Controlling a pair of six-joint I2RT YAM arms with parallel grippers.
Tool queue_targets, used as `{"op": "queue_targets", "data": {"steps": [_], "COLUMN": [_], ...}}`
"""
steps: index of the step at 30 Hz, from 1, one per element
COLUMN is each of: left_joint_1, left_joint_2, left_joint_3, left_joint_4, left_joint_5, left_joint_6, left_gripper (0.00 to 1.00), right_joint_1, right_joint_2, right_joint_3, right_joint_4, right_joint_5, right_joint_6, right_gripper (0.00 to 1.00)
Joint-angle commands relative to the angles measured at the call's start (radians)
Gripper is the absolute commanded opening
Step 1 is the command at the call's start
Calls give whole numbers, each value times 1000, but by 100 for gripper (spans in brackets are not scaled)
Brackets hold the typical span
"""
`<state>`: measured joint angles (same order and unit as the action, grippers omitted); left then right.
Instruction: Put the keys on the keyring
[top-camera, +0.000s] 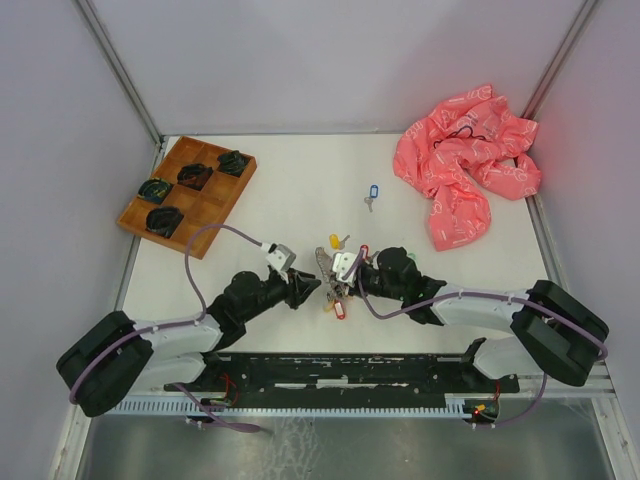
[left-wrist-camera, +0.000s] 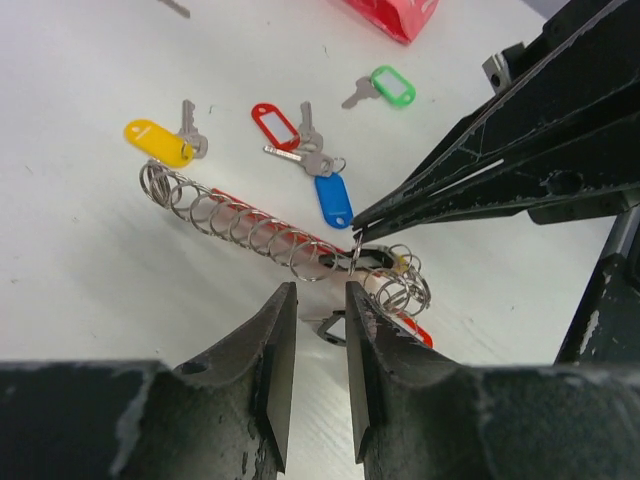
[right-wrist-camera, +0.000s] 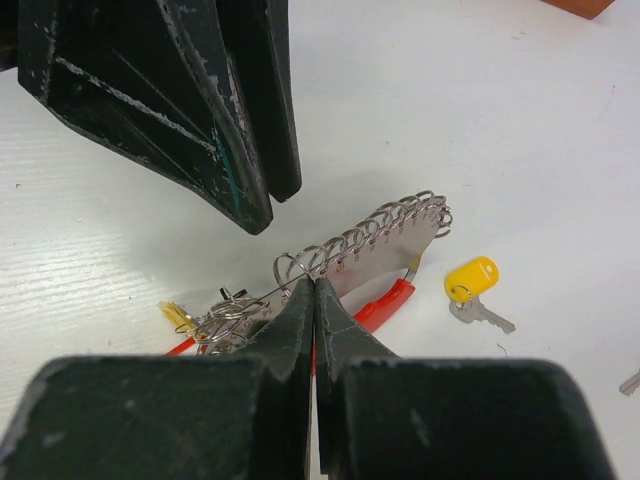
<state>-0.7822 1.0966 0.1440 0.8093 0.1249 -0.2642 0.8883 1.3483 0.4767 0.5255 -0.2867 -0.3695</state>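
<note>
Where the arms meet: the left gripper (left-wrist-camera: 318, 298) and the right gripper (right-wrist-camera: 313, 288) face each other tip to tip, with the keyring (left-wrist-camera: 250, 232) crossing between them.
Left gripper: its fingers are slightly spread with a plain gap between them and nothing gripped. The tips stop just short of the keyring.
Right gripper: its fingers are pressed together, pinching the thin metal edge of the keyring near one end.
Keyring: a row of silver rings along a metal strip with a red piece (right-wrist-camera: 385, 305) under it. It lies directly ahead of the left fingertips and runs off to their left.
Yellow-tagged key (left-wrist-camera: 160, 143): beyond the far end of the keyring from the left gripper, near it.
Red-tagged key (left-wrist-camera: 273, 124): beyond the keyring, straight ahead of the left gripper.
Blue-tagged key (left-wrist-camera: 333, 198): just beside the right gripper's pinching tips.
Green-tagged key (left-wrist-camera: 392, 85): farther out, past the red-tagged and blue-tagged ones.
Second blue-tagged key (top-camera: 372, 193): alone, well apart, beyond both grippers.
Wooden tray (top-camera: 185, 195): far ahead and to the left of the left gripper, holding dark coiled items.
Pink cloth (top-camera: 465, 170): crumpled, far ahead and to the right of the right gripper.
Table (top-camera: 290, 190): white, under everything.
</note>
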Motion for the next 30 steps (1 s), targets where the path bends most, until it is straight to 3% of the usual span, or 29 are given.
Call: {"op": "queue_targets", "data": {"steps": [1,12,30], "left_joint_1": [-3,-4,-5], "left_joint_2": [57,230,372], "left_joint_3": [-4,8,13], "left_joint_4": [114,364,526], "left_joint_5": [55,156,68], "left_joint_6": [84,4,7], "left_gripper": [33,30,21], "right_joint_1": [4,5,4], "right_joint_2": [-29,-41,-36], "right_joint_3": [34,26,14], "right_joint_4": [22,49,99], "right_joint_5": [11,31,31], "right_joint_6": [-46,-68,-41], "right_gripper": [1,1,1]}}
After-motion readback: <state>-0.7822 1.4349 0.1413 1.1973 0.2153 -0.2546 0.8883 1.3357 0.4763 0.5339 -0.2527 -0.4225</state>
